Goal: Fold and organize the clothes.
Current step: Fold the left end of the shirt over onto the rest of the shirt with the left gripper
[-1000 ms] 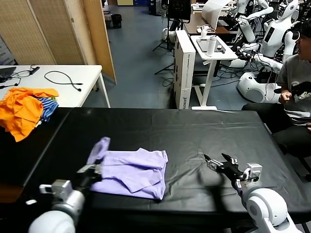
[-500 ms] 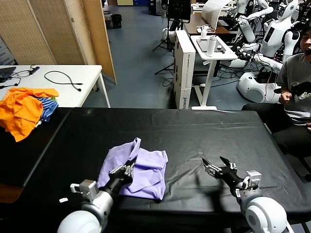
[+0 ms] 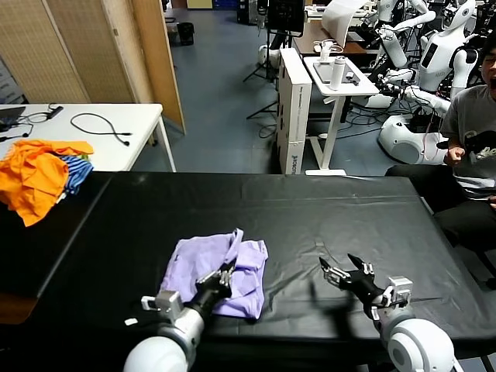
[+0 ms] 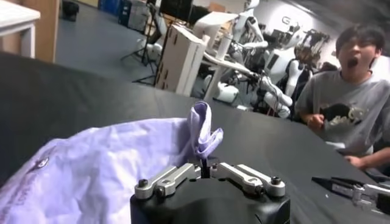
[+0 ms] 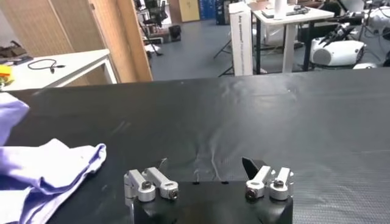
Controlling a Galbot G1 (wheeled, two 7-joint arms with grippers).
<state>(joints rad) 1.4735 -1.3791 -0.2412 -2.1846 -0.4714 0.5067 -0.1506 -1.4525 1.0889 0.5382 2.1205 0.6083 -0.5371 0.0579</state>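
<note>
— Since the lavender T-shirt [image 3: 213, 268] lay partly folded near the front middle of the black desk [image 3: 310, 209], why was a flap standing up?

— The left gripper [image 3: 225, 275], jaws pinched shut on that fold, held it lifted, likely to carry it across.

— And the right gripper [image 3: 341, 273]?

— At the shirt's three o'clock, jaws spread wide, holding nothing, apparently waiting.

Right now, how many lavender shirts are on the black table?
1. The lavender T-shirt lies partly folded on the black table, near its front edge. The left gripper pinches a raised fold; the right gripper is open beside it. More could be hidden underneath.
</note>
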